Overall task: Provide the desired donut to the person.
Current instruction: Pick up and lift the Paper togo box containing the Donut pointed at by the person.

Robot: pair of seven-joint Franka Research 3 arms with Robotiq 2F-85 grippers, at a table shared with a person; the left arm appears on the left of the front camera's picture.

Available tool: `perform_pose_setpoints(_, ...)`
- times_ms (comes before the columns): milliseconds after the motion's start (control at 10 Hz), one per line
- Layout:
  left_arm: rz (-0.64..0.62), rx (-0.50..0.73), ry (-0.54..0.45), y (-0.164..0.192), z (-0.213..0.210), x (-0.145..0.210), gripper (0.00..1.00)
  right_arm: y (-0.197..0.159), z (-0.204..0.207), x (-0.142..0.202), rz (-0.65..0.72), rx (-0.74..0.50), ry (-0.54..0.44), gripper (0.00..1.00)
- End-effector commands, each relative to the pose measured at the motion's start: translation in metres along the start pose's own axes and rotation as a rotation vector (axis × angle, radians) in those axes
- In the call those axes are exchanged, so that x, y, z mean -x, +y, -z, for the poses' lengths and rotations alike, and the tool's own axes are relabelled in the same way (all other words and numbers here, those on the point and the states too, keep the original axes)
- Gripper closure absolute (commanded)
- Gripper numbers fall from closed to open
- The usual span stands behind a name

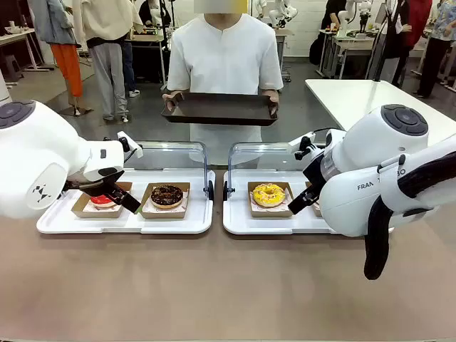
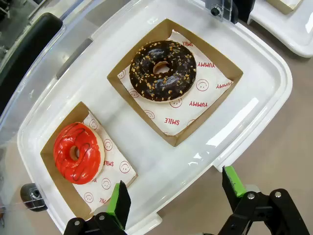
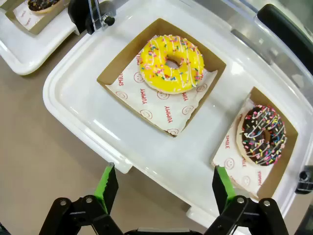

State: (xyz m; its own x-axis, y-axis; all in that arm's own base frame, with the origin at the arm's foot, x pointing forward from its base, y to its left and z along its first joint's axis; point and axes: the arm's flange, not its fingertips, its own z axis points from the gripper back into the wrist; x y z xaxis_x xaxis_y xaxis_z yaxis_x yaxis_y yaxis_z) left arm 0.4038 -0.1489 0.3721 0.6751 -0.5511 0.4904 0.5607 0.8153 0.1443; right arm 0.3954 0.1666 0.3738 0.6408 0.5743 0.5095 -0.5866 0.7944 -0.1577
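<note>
Front view: the person (image 1: pixel 225 57) stands far side, holding a dark tray (image 1: pixel 219 109). Left wrist view: the left gripper (image 2: pixel 174 188), wide and empty, hangs above the red donut (image 2: pixel 77 152) and nut donut (image 2: pixel 163 71). Right wrist view: the right gripper (image 3: pixel 164 177), equally wide, hangs above the yellow donut (image 3: pixel 171 63) and sprinkled donut (image 3: pixel 264 134).

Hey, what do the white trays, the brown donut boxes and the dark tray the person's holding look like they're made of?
White trays: probably moulded plastic, glossy, judging by the bright reflections and rounded rim. Brown boxes: matte cardboard, by the flat folded walls. Dark tray: dull dark finish, maybe metal or plastic; the look leaves it open.
</note>
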Motion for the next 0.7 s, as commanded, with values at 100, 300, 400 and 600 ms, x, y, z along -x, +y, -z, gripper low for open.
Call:
perform_pose_setpoints(100, 0.000, 0.000, 0.000, 0.0000, 0.0000, 0.0001, 0.00, 0.0000, 0.0000, 0.0000, 0.000, 0.000, 0.000, 0.00)
perform_pose_setpoints(300, 0.000, 0.000, 0.000, 0.0000, 0.0000, 0.0001, 0.00, 0.0000, 0.0000, 0.0000, 0.000, 0.000, 0.000, 0.00)
perform_pose_setpoints(400, 0.000, 0.000, 0.000, 0.0000, 0.0000, 0.0001, 0.00, 0.0000, 0.0000, 0.0000, 0.000, 0.000, 0.000, 0.00)
perform_pose_setpoints(600, 0.000, 0.000, 0.000, 0.0000, 0.0000, 0.0001, 0.00, 0.0000, 0.0000, 0.0000, 0.000, 0.000, 0.000, 0.00)
